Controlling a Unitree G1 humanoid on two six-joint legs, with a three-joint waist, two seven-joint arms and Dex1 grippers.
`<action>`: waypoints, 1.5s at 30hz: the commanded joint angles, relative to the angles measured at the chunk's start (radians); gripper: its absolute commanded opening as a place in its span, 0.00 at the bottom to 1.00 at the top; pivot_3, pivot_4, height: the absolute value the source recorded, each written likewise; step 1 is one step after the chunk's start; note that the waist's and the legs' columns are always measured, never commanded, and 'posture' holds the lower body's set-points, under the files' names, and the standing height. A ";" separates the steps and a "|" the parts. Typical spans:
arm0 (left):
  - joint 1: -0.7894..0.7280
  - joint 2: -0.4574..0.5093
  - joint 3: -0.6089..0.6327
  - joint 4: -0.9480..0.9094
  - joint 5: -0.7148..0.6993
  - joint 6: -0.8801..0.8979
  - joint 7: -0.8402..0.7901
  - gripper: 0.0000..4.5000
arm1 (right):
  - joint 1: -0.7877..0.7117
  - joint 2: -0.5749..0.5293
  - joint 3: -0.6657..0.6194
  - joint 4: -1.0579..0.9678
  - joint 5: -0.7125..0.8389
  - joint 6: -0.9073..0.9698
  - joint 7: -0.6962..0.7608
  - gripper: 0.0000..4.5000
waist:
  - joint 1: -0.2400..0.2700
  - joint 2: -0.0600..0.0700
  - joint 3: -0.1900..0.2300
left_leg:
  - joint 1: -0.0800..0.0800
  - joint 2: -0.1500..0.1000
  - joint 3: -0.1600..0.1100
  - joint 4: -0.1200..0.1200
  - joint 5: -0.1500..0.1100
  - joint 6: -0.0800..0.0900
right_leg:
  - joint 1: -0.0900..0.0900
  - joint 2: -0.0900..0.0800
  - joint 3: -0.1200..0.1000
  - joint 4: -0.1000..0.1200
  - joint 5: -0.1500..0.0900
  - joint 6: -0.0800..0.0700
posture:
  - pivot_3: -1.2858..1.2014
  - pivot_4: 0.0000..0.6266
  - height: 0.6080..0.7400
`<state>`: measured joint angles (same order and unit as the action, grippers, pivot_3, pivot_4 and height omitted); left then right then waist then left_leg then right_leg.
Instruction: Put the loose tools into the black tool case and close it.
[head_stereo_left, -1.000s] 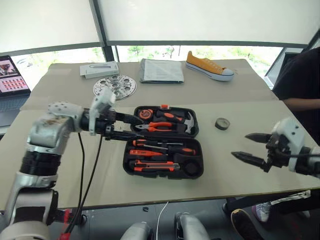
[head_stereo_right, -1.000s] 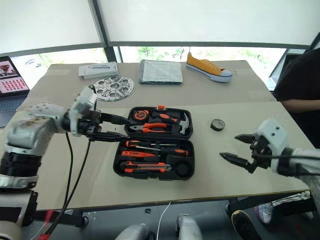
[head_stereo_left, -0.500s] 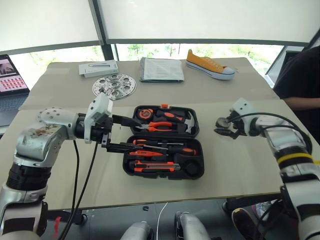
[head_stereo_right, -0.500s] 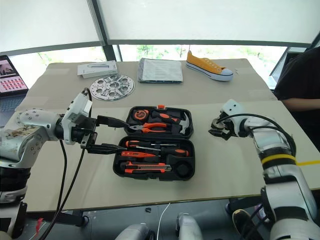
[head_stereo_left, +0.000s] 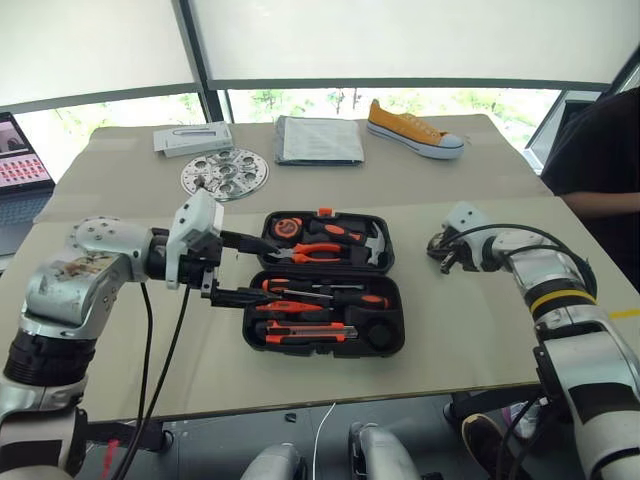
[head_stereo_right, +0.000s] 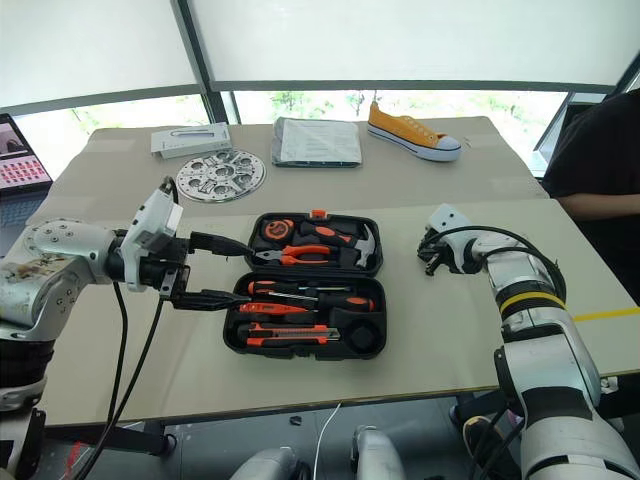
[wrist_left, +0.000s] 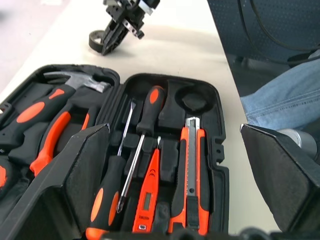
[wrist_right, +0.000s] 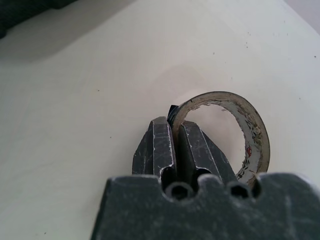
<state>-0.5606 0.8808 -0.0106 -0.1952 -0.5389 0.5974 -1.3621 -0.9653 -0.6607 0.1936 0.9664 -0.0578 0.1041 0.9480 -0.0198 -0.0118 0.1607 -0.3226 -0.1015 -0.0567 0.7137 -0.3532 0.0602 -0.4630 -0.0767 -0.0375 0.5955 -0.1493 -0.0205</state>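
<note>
The right tool (wrist_right: 172, 142) is clenched on the wall of the small dark tape roll (wrist_right: 240, 130), one finger inside the ring and one outside, with the roll resting on the counter (head_stereo_left: 470, 320) well to the right of the black tool case (head_stereo_left: 325, 285). The left tool (head_stereo_left: 245, 268) is released, its two fingers spread wide and holding nothing, poised just at the left edge of the case, one finger by the lid half and the other by the base half. The case lies open and flat on the counter. Its far half holds the orange-handled pliers (head_stereo_left: 320, 252), the hammer (head_stereo_left: 360, 238) and the tape measure (head_stereo_left: 291, 227). Its near half holds two orange-and-black-handled screwdrivers (head_stereo_left: 335, 293), the slim orange tester screwdriver (wrist_left: 147, 192) and the orange-black utility knife (head_stereo_left: 305, 333), each lying in a recess; a round recess (wrist_left: 196, 101) at the right end of that half is unfilled. Farther back on the counter lie a yellow sneaker (head_stereo_left: 412, 130), a grey folded cloth (head_stereo_left: 318, 139), a round perforated metal disc (head_stereo_left: 225, 172) and a flat pale box (head_stereo_left: 192, 138). A laptop (head_stereo_left: 20, 160) sits at the far left, and a person in dark clothing (head_stereo_left: 600, 150) is at the right edge
</note>
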 joint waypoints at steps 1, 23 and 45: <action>0.033 0.027 -0.018 -0.053 0.011 -0.063 -0.046 1.00 | 0.084 -0.079 -0.070 -0.407 0.171 0.116 0.244 0.01 | 0.002 0.002 0.001 | -0.001 0.000 0.000 0.000 0.000 0.000 | -0.001 0.000 0.000 0.000 0.000 0.000 | 0.52 0.24 1.00; -0.008 -0.008 -0.107 -0.012 0.057 -0.157 -0.085 1.00 | 0.535 -0.224 0.089 -1.389 0.337 0.526 0.249 0.01 | 0.029 0.002 0.001 | -0.014 -0.001 -0.002 0.013 -0.001 0.001 | -0.010 0.000 -0.001 0.006 0.003 0.001 | 0.52 0.24 1.00; 0.030 -0.003 -0.041 0.138 0.121 -0.183 0.028 0.94 | 0.545 -0.263 -0.163 -1.374 0.538 0.677 0.205 0.88 | 0.032 0.001 0.001 | -0.014 -0.001 -0.002 0.013 -0.001 0.001 | -0.009 0.000 -0.001 0.005 0.003 0.001 | 0.52 0.24 1.00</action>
<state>-0.5450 0.8675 -0.1117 -0.1095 -0.4417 0.4514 -1.3779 -0.4150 -0.9174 0.1161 -0.4491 0.4563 0.7635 1.1880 0.0119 -0.0104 0.1614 -0.3361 -0.1026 -0.0584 0.7270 -0.3539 0.0617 -0.4718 -0.0767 -0.0387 0.6009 -0.1464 -0.0190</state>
